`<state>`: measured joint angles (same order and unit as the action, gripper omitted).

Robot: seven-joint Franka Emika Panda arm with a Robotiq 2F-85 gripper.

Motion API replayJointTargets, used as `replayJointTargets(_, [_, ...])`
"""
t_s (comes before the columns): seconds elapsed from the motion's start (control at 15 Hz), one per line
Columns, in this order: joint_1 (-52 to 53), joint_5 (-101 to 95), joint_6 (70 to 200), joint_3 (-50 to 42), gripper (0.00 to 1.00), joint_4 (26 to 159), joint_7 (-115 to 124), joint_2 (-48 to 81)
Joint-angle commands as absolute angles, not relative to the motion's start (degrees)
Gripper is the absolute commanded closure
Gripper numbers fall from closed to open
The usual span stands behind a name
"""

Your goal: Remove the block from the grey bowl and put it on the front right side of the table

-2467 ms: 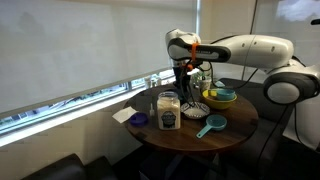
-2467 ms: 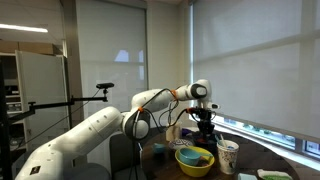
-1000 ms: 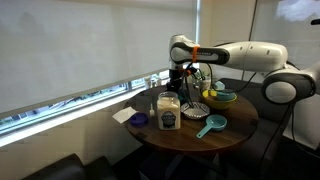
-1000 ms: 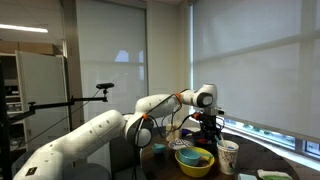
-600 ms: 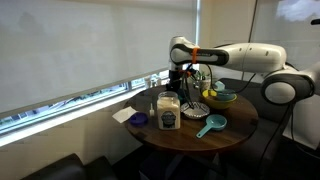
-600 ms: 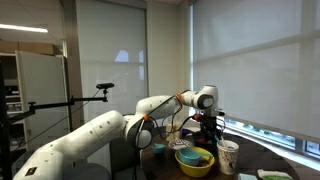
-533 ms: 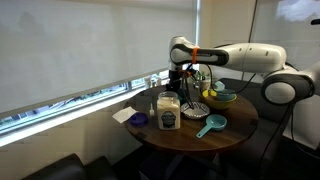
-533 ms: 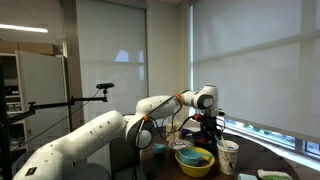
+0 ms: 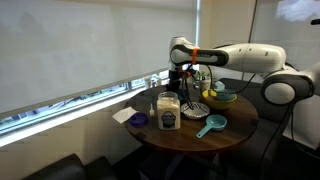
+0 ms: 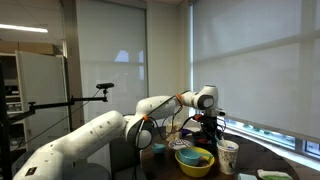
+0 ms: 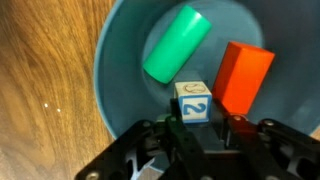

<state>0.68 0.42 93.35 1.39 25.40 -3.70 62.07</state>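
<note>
In both exterior views the bowl's contents are too small to make out. Wrist view: wooden tabletop [image 11: 40,80] left of the claw; grey bowl [image 11: 110,60] beneath the claw [image 11: 203,128], whose jaws stand partly apart, straddling a white cube marked 2 [image 11: 193,100]; contact unclear. Beyond the claw lie a red block [image 11: 243,75] and a green cylinder [image 11: 177,43].

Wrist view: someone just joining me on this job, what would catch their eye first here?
The bright pieces inside the grey bowl stand out first: a green cylinder at the top, a red block at the right, and a white numbered cube at bottom centre. The dark pincer sits at the bottom edge, its fingers apart on either side of that cube. The wooden table shows at the left.
</note>
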Motion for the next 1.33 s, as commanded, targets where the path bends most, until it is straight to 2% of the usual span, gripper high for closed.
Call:
replayJointTargets(0.0, [1.11, 0.07, 94.29, 0.96, 0.91, 26.44, -3.3, 61.97])
replayJointTargets(0.73, [1.5, -0.27, 94.33, -0.08, 0.91, 24.95, 2.2, 54.92])
replayJointTargets(1.27, [-5.84, 0.33, 96.67, -4.02, 0.91, 24.74, 18.08, 49.12])
